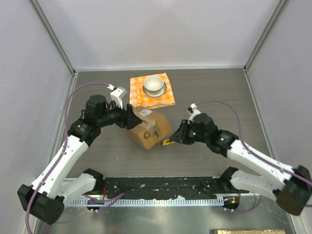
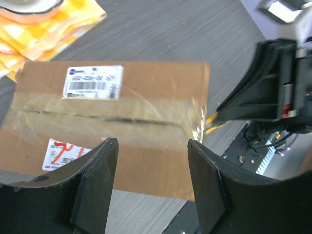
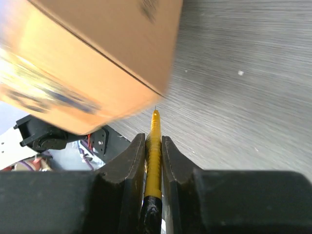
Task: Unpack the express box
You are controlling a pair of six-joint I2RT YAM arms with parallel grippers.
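Note:
The express box (image 1: pixel 148 129) is a brown carton with glossy tape, a white shipping label and a red-marked sticker; it is tipped up at mid-table. In the left wrist view the box (image 2: pixel 146 97) shows a dark slit along its taped seam. My left gripper (image 1: pixel 131 118) is open at the box's left side, its jaws (image 2: pixel 152 161) over the box's near edge without touching it. My right gripper (image 1: pixel 176 138) is shut on a yellow cutter (image 3: pixel 154 141) whose thin tip points at the box's right corner (image 3: pixel 122 58), just short of it. The cutter also shows in the top view (image 1: pixel 168 142).
An orange checked cloth (image 1: pixel 166 97) lies behind the box with a white bowl (image 1: pixel 154 85) on it. A black strip with a white toothed rail (image 1: pixel 161 187) runs along the near edge between the arm bases. Grey walls enclose the table.

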